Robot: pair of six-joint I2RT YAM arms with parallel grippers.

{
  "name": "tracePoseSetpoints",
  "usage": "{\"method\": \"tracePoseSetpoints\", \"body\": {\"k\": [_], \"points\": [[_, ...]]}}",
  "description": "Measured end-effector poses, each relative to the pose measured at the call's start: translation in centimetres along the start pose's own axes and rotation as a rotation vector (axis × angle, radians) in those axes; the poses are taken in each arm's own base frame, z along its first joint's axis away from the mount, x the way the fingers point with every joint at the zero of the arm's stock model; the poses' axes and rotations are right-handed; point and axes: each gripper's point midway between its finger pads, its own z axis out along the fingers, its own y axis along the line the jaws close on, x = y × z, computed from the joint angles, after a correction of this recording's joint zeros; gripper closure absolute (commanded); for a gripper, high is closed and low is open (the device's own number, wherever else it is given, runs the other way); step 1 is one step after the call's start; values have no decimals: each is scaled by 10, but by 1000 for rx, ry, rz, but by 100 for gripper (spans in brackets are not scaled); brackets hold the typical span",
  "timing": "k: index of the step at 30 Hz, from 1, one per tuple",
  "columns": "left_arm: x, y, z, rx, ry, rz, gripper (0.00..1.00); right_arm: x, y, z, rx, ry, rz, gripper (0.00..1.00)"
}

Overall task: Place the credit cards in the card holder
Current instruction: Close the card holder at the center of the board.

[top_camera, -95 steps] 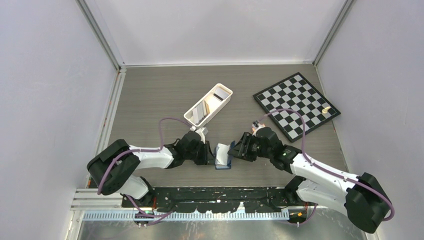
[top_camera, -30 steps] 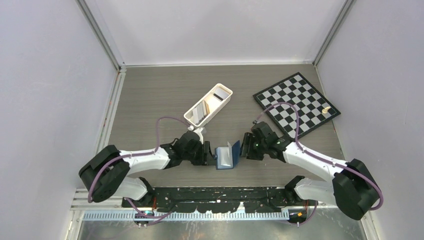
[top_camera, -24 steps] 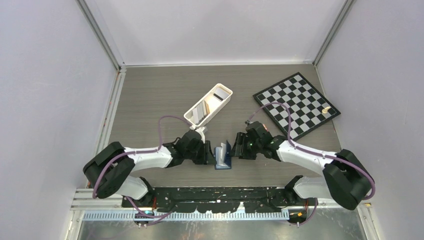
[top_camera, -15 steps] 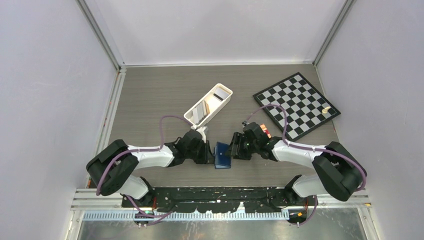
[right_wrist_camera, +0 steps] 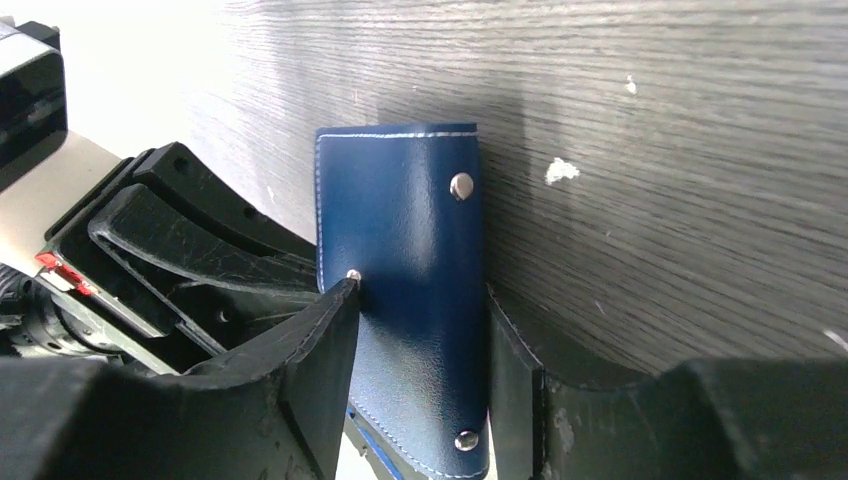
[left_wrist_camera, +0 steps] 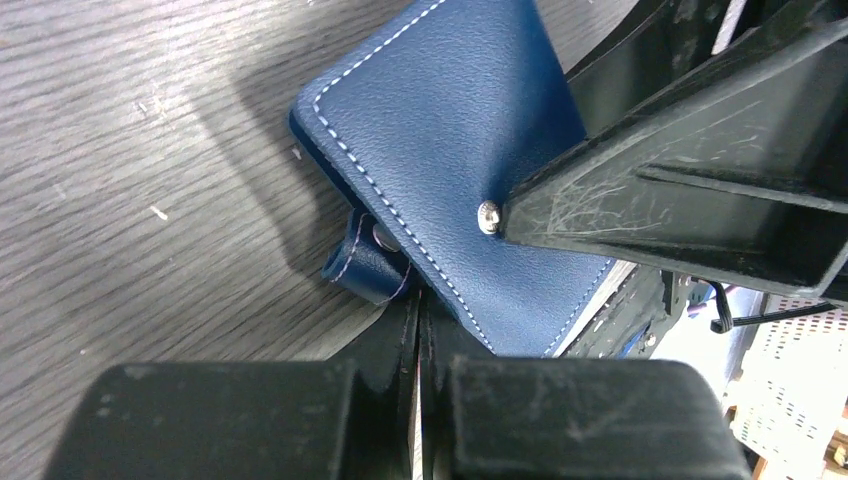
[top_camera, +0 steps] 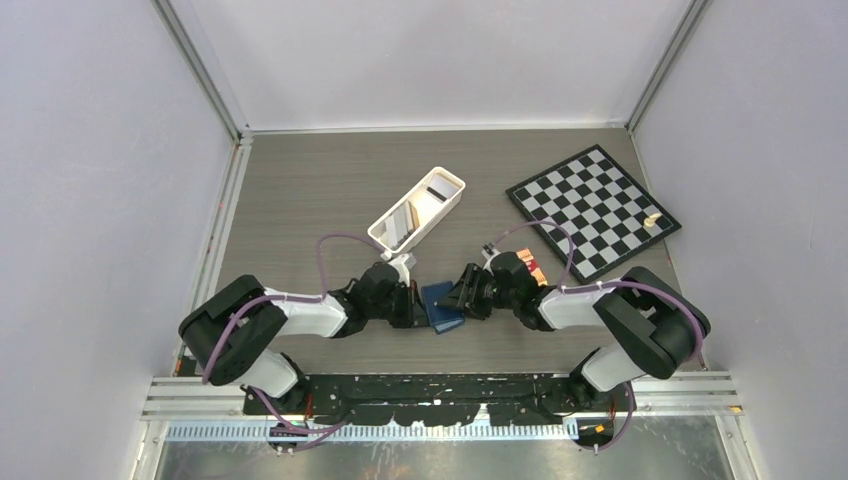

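Observation:
The card holder (top_camera: 441,304) is folded shut and tilted up off the table between both arms, its dark navy cover (left_wrist_camera: 450,140) with white stitching and metal snaps facing up. My left gripper (left_wrist_camera: 418,305) is shut, its tips at the holder's near edge beside a small strap loop (left_wrist_camera: 364,266); nothing shows between them. My right gripper (right_wrist_camera: 422,295) is open astride the card holder (right_wrist_camera: 420,250), one fingertip (right_wrist_camera: 340,300) resting on the cover by a snap. Credit cards (top_camera: 405,222) in grey, white and black stand in the white tray (top_camera: 447,205) behind.
A chessboard (top_camera: 592,208) lies at the back right with one small pale piece (top_camera: 652,220) on it. The left gripper (top_camera: 416,306) and right gripper (top_camera: 463,298) nearly meet over the holder. Cage walls close in both sides.
The holder's raised flap has folded down flat. My right gripper has moved left onto the cover. My left gripper has closed at the holder's edge.

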Motion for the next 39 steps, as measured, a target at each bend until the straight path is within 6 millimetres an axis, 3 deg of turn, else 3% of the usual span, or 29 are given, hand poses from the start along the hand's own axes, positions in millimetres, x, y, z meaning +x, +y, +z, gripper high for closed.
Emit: {"method": "tracePoseSetpoints", "body": {"k": [2, 7, 11, 14, 19, 22, 26, 31, 39], "points": [[-1, -1, 2, 15, -9, 3, 100, 1, 2, 2, -19, 3, 8, 55], [-1, -1, 1, 28, -23, 11, 98, 6, -4, 1, -14, 12, 26, 81], [-4, 5, -8, -10, -46, 53, 82, 5, 9, -7, -51, 9, 25, 93], [-8, 9, -27, -57, -83, 94, 72, 4, 17, -21, -58, 2, 17, 99], [-36, -13, -74, -37, -234, 171, 50, -11, 47, -58, -111, -62, -33, 99], [-53, -36, -103, 15, -319, 228, 43, -24, 74, -81, -170, -110, -57, 99], [-69, -67, -132, 87, -384, 302, 36, -28, 95, -99, -202, -120, -68, 100], [-73, -84, -135, 123, -353, 330, 32, -23, 100, -109, -195, -92, -77, 99], [-66, -82, -118, 119, -283, 324, 31, -17, 102, -113, -197, -61, -85, 99]]}}
